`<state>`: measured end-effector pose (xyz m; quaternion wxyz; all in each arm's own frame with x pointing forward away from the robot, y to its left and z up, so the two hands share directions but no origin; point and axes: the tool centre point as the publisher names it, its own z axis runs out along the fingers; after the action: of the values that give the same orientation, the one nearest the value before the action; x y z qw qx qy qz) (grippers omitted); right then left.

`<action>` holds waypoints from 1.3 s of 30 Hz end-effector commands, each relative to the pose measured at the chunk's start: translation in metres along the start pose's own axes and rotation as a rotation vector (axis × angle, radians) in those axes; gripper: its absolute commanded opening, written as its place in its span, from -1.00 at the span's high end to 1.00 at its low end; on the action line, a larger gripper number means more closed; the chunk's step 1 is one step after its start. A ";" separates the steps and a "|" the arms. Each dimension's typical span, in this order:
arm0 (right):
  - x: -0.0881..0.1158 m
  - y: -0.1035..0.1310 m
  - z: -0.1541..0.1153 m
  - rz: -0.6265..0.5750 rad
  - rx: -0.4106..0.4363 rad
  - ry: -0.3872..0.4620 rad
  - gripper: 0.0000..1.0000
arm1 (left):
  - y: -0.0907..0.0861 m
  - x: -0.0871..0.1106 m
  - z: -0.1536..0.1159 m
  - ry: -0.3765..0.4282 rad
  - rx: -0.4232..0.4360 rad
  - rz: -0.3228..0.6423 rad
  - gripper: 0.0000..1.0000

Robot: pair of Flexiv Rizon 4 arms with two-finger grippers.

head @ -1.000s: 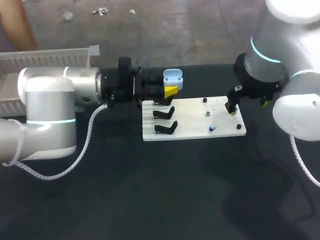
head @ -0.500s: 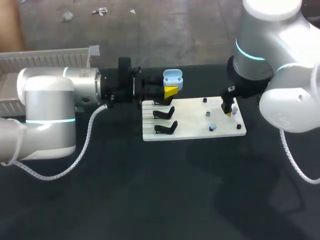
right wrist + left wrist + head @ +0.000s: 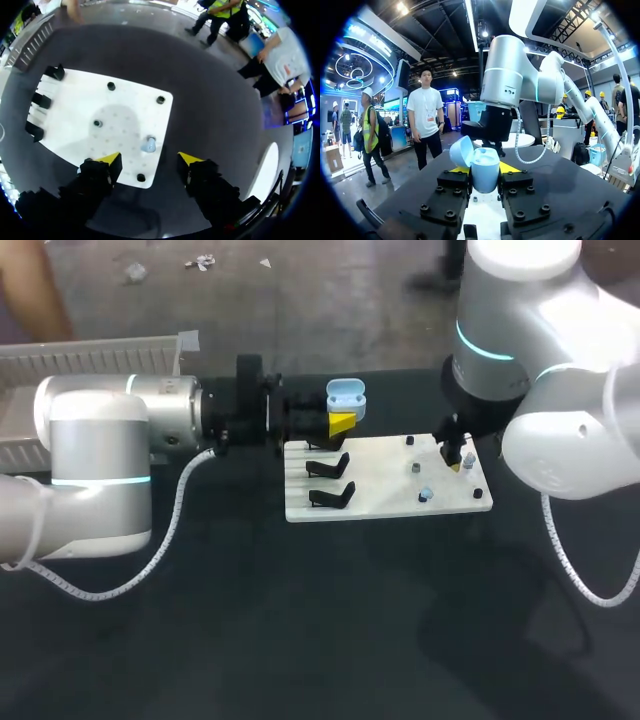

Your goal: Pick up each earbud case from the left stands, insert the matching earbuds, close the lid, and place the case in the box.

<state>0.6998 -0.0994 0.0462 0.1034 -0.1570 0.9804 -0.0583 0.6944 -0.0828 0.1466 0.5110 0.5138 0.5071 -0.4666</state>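
Inward toward the middle of the table the right arm [image 3: 520,360] has swung since the earlier frames, bringing the right gripper [image 3: 150,159] in from the board's right edge to a position over its right half; the left arm [image 3: 100,450] has stayed in place. On the black table [image 3: 300,640] lies a white board [image 3: 385,508]; black stands [image 3: 333,495] line its left side; a black peg [image 3: 479,494] sits at its near right corner and another at its far side. A small light blue earbud [image 3: 426,494] stands upright on the near right part of the board; in the right wrist view it is just ahead of the right gripper, below the gap between the fingers and touching neither. The right gripper's fingers are spread wide and hold nothing. Farther back, at the board's far left corner, the left gripper [image 3: 484,171] lies level and is clamped from both sides on a light blue earbud case [image 3: 346,398]; the lid [image 3: 461,151] is hinged open and tilted back; the case is held clear of the board. A white ribbed box [image 3: 90,355] stands at the far left, beyond the left arm.
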 end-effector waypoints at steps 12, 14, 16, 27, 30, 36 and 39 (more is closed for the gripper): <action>-0.005 0.003 0.011 0.002 0.001 0.009 0.00 | -0.002 0.000 0.000 -0.003 -0.007 0.003 1.00; -0.006 0.003 0.012 0.003 0.001 0.008 0.01 | -0.002 0.000 0.000 -0.003 -0.007 0.003 1.00; -0.007 0.002 0.013 0.003 0.000 0.008 0.02 | -0.002 0.000 0.000 -0.003 -0.007 0.003 1.00; -0.011 0.002 0.016 0.011 -0.003 0.007 0.10 | -0.002 0.000 0.000 -0.003 -0.007 0.003 1.00; -0.011 0.001 0.017 0.016 -0.003 0.009 0.12 | -0.002 0.000 0.000 -0.003 -0.007 0.003 1.00; -0.011 0.001 0.018 0.020 -0.005 0.013 0.21 | -0.002 0.000 0.000 -0.003 -0.007 0.003 1.00; -0.011 0.001 0.019 0.020 -0.005 0.014 0.28 | -0.002 0.000 0.000 -0.003 -0.007 0.003 1.00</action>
<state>0.7119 -0.0976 0.0308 0.0986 -0.1474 0.9826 -0.0551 0.6943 -0.0830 0.1469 0.5108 0.5137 0.5075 -0.4664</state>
